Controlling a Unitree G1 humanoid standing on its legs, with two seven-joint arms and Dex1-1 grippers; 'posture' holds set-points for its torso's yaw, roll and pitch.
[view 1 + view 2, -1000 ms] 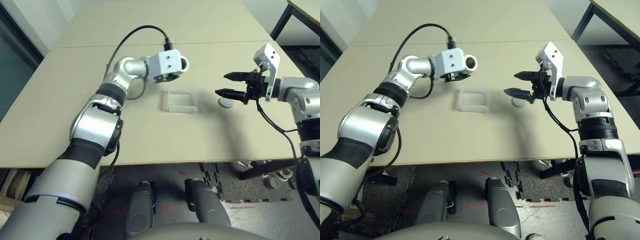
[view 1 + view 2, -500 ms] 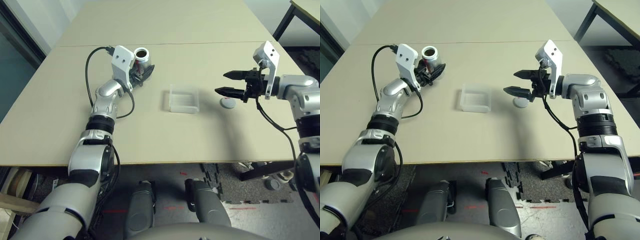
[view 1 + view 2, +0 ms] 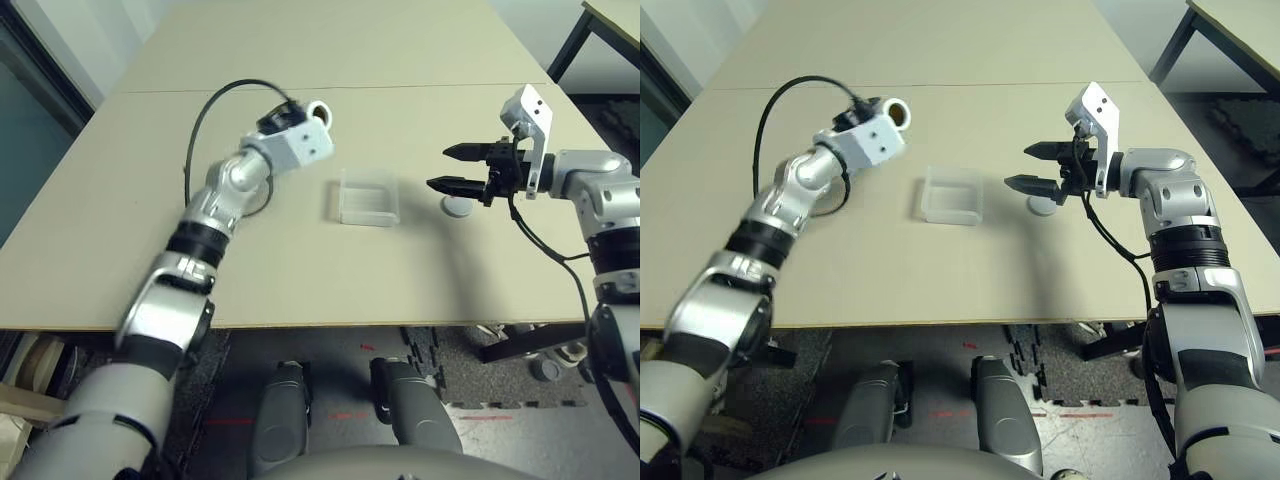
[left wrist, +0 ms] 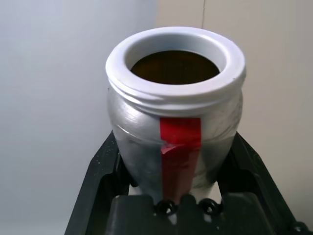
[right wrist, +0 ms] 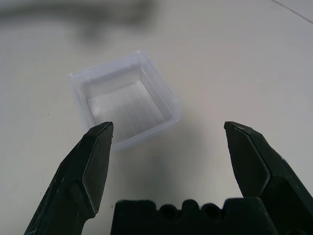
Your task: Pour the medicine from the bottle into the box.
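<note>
Left hand (image 4: 171,166) closed on silver bottle (image 4: 176,127), one black finger on each side of it; white rim, red strip down its side, mouth uncovered, dark inside. Bottle is off the box's left side and farther from the robot, well inside the tabletop (image 3: 300,270) edges, nearer the left edge than the right. Clear plastic box (image 3: 369,205) sits flat, mid-tabletop, open top, no pieces visible inside; near edge of tabletop is well apart from it, bare surface between. Bare strip between box and left hand too, and wide open room beyond the box up to the seam (image 3: 400,87) and past it. Right hand (image 3: 445,172) wide open, holding nothing, fingers apart and pointing toward the box side, gap between fingertips and box. Round cap (image 3: 457,206) lies flat right of box, near right hand's fingers, apart from box. Medicine can't be made out.
</note>
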